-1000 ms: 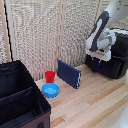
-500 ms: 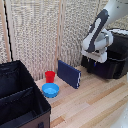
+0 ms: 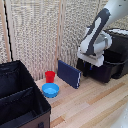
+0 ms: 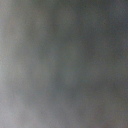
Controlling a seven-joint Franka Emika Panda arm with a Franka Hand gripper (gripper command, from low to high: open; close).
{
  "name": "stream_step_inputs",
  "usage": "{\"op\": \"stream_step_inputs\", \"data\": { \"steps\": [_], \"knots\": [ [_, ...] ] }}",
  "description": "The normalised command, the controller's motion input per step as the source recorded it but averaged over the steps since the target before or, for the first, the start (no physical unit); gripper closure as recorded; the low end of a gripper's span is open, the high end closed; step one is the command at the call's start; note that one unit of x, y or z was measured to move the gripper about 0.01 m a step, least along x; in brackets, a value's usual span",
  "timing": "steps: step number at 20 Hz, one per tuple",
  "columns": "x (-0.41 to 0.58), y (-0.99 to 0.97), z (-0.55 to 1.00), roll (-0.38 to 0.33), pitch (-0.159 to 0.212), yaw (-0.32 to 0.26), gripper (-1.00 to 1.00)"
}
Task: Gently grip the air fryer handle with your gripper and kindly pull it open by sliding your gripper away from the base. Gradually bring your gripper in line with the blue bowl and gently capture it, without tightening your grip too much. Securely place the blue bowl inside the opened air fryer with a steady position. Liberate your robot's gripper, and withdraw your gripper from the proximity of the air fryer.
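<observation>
Exterior view: gripper [image 3: 89, 61] at air fryer [image 3: 112, 62] front, finger state indiscernible; blue bowl [image 3: 50, 90] well apart from fryer.

White rounded arm [image 3: 102, 27], grey joint bands
</observation>
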Motion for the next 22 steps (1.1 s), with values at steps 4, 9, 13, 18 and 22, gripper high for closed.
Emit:
{"op": "stream_step_inputs", "data": {
  "steps": [4,9,13,18,22],
  "knots": [
    [-0.001,0.53,-0.18,-0.048,-0.021,-0.003,1.0],
    [-0.009,0.23,-0.08,-0.046,0.041,-0.004,-1.0],
    [-0.008,0.16,0.09,-0.124,0.018,0.0,-1.0],
    [-0.005,0.12,0.33,-0.126,-0.004,0.0,-1.0],
    [0.0,0.11,0.65,-0.104,-0.003,0.0,-1.0]
  ]
}}
